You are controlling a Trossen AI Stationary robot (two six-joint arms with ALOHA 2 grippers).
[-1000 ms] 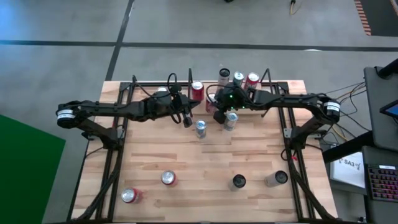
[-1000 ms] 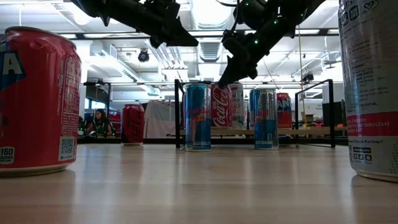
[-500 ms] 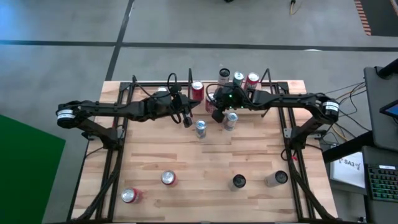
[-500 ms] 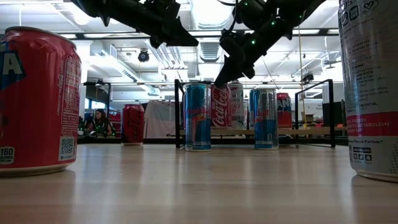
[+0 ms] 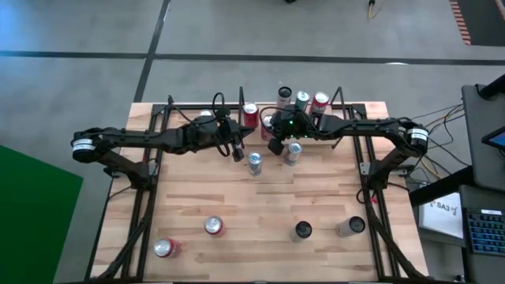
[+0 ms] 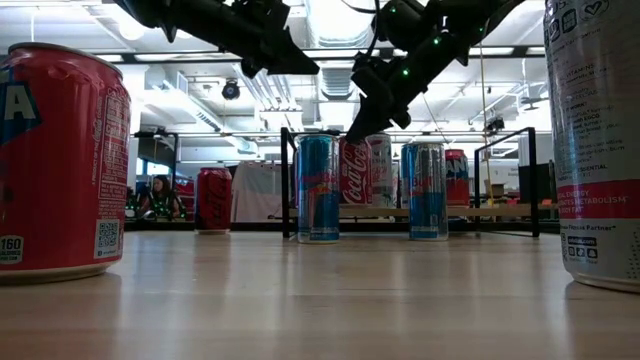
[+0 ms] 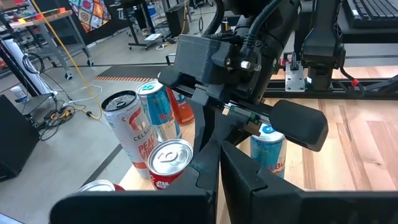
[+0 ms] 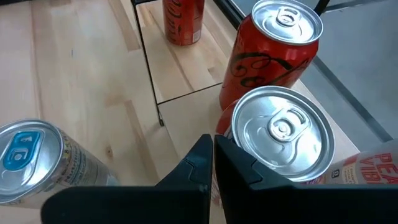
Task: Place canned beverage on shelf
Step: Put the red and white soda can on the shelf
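1. High view: a light plank table (image 5: 260,205) fills the middle of the picture, with a dark arm reaching in from each side toward its far edge.
2. The shelf (image 5: 331,106), a small light-wood board framed in thin black posts, sits at the far middle of the table and carries several cans.
3. The left gripper (image 5: 236,150) hangs above the table just beside the shelf's left end, jaws clenched on nothing.
4. The right gripper (image 5: 276,145) hovers at the shelf's front edge, jaws clenched and empty, right above a silver-topped can (image 8: 280,140) on the board.
5. A red cola can (image 8: 273,46) stands on the shelf touching or just beside that silver-topped can.
6. Two slim blue cans stand upright on the table just in front of the shelf: the left blue can (image 5: 254,163) and the right blue can (image 5: 293,152), near each other.
7. Near the front edge stand four more cans: a red can (image 5: 165,248), a second red can (image 5: 213,227), a dark can (image 5: 303,230) and a grey can (image 5: 352,227).
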